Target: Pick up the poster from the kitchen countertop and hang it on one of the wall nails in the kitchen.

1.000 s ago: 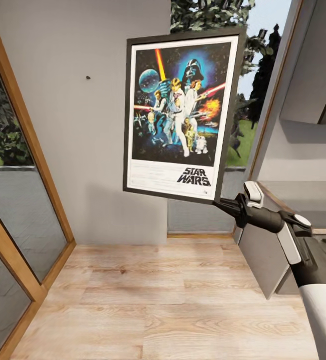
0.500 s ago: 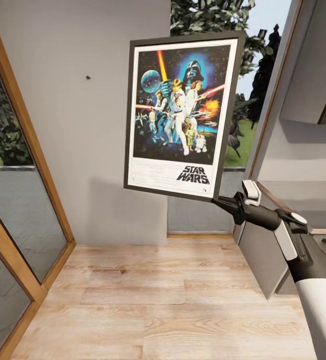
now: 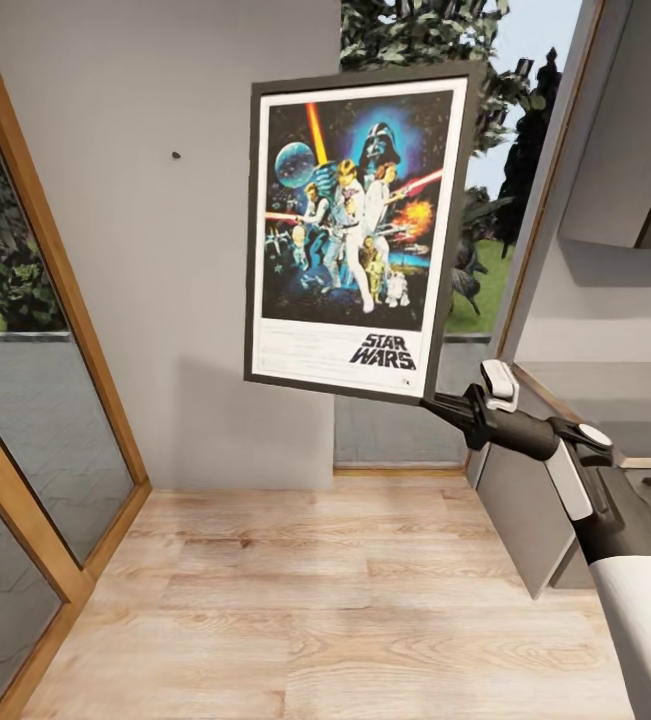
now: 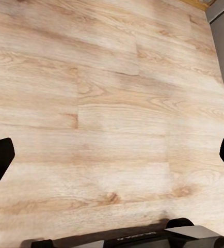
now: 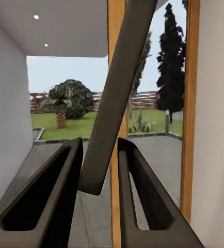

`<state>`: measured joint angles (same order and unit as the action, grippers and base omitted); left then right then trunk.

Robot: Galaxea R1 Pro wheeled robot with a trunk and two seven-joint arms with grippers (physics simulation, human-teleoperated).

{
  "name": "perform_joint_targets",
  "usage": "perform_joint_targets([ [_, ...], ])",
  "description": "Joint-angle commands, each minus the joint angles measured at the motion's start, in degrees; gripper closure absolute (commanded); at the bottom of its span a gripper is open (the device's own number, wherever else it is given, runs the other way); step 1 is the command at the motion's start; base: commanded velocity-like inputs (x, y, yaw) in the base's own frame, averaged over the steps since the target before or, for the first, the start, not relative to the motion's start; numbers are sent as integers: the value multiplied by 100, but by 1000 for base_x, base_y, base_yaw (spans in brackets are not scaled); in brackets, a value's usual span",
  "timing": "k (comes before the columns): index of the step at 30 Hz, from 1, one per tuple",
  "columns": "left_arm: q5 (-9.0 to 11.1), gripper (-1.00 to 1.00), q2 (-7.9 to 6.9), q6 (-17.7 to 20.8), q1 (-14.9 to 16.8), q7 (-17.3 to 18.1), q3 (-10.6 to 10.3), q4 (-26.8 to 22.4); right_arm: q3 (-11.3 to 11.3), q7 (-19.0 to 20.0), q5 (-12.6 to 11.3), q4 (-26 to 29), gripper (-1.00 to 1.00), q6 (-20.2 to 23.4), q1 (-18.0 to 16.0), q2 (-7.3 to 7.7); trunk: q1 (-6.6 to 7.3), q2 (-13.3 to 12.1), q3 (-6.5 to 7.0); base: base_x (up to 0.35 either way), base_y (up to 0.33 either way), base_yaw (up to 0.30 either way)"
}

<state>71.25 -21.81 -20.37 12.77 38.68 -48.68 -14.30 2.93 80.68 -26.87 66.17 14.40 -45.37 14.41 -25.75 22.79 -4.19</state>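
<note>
Poster: held up in the air in front of the grey wall, upright with a slight tilt, its printed face toward the head camera. It covers the wall's right edge and part of the window beside it.
Right gripper: clamped on the poster's lower right corner; in the right wrist view the dark frame edge runs slantwise between the two fingers, which press it from both sides.
Wall nail: a small dark peg on the grey wall, left of the poster and about level with its upper part, apart from the frame.
Left gripper: fingers spread wide apart, nothing between them, pointing down at the wooden floor.
Wooden floor: light planks below the poster, reaching the foot of the grey wall.
Windows: wood-framed glass left of the wall; trees and lawn outside.
</note>
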Motion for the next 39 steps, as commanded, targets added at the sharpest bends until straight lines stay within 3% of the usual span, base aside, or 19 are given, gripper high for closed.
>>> perform_joint_targets([
  [1,46,-100,-3,-28,7,8,-50,-2,-27,18,-20,0,100,63,-6,4,-4,13,-13,0,0,0],
  [23,46,-100,-4,-28,7,8,-53,-3,-139,109,-29,133,100,64,-7,5,-4,13,-13,0,0,0],
  [27,46,-100,-2,-28,7,8,-53,-2,-484,121,-29,160,100,63,-91,9,-4,13,-13,0,0,0],
  [34,46,-100,-3,-28,7,8,-54,-10,-873,127,-29,170,100,71,-439,1,-4,13,-13,0,0,0],
  [39,46,-100,-7,-29,7,8,-54,-16,-979,131,-29,168,100,72,-514,1,-4,13,-13,0,0,0],
])
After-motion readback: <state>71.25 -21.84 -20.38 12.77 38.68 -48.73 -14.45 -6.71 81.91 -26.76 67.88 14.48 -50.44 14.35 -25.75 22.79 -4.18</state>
